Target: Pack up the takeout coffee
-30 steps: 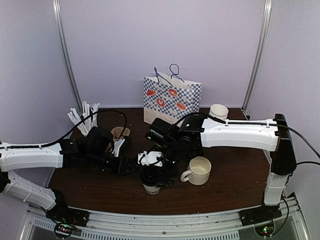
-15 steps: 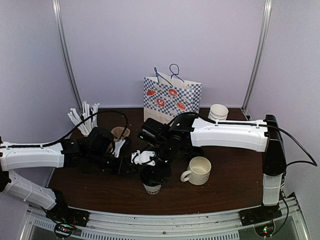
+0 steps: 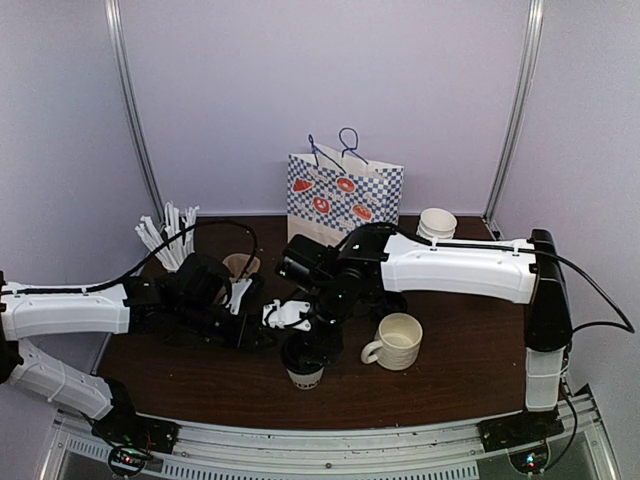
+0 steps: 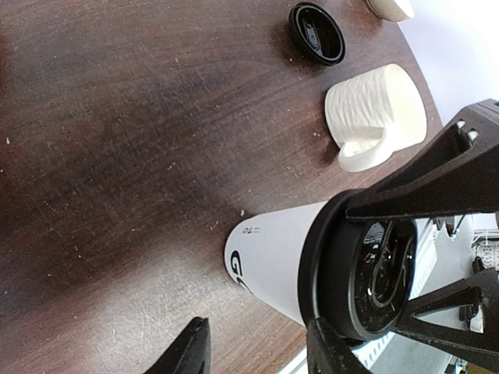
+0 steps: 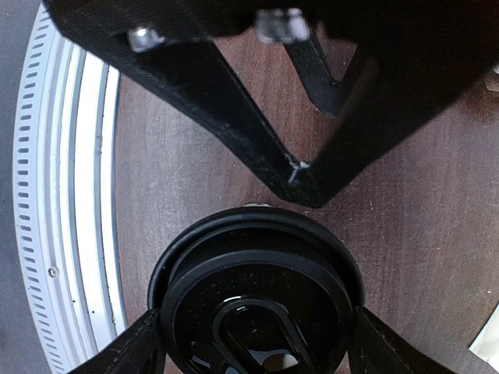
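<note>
Right wrist view: I find the right claw (image 5: 253,351) closing on the black lid (image 5: 257,300) of the takeout coffee cup (image 4: 273,257), upright on the worktop (image 4: 117,156) beside the ceramic mug (image 4: 374,113), likely for lifting; the left claw (image 4: 257,354), jaws apart, sits near its base, seemingly as a guard.

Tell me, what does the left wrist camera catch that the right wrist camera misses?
Only the left wrist view shows the cup from the side, white with black lettering, plus a ceramic mug and a loose black lid on the table. Both wrist views show the slotted metal rail at the table's edge. Both show the cup's fitted lid and the dark wooden table.
</note>
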Robot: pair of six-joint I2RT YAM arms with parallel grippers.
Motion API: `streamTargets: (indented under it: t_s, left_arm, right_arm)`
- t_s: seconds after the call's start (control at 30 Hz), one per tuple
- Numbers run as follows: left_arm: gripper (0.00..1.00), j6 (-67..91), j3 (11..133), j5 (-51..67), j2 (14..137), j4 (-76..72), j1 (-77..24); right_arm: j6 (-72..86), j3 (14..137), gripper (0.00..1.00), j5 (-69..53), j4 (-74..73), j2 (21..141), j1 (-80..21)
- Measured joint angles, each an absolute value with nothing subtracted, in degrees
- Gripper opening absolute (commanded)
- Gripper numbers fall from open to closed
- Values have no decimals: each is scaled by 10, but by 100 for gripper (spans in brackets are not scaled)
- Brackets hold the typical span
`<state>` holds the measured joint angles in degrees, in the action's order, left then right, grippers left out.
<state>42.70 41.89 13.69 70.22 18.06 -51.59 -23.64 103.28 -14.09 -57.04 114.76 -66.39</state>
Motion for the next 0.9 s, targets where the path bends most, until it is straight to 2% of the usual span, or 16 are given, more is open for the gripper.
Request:
streamTargets:
  t_s: [0.57, 0.9]
  left_arm:
    - [45, 427, 425, 132, 704, 182, -516]
    - [45, 427, 428, 131, 704, 182, -516]
  right_arm:
    - [-239, 1034, 72, -115, -573, 1145, -655]
    - [-239, 1071, 71, -106, -577, 1112, -509]
